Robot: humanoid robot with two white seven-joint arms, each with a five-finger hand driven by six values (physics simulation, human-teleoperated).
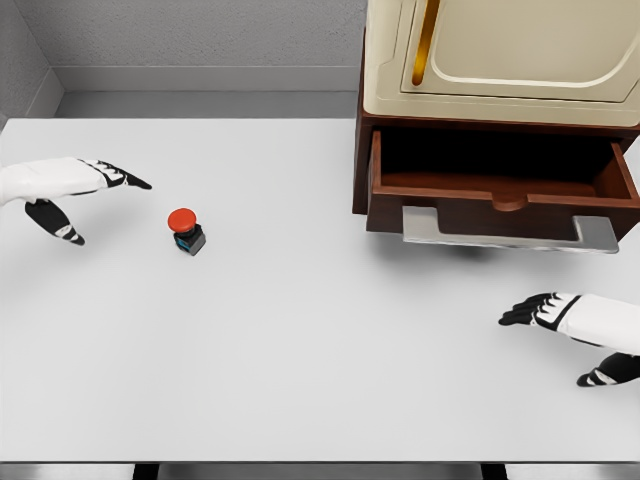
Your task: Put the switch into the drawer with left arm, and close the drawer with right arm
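Red-capped switch (185, 231) sits left of centre; left hand (75, 190) nearby and right hand (570, 325) both spread, empty; drawer (500, 185) open upper right.

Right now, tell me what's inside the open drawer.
The drawer shows only a dark, bare interior; the switch sits on the table. The cabinet hides its back.

Switch (186, 231): small dark cube-shaped body with teal side faces, topped by a round red push button. It stands upright on the white desk (300, 350), left of centre. Drawer (500, 185): dark brown wood, pulled fully open, interior empty, with a flat grey metal handle (508, 229) along its front edge.
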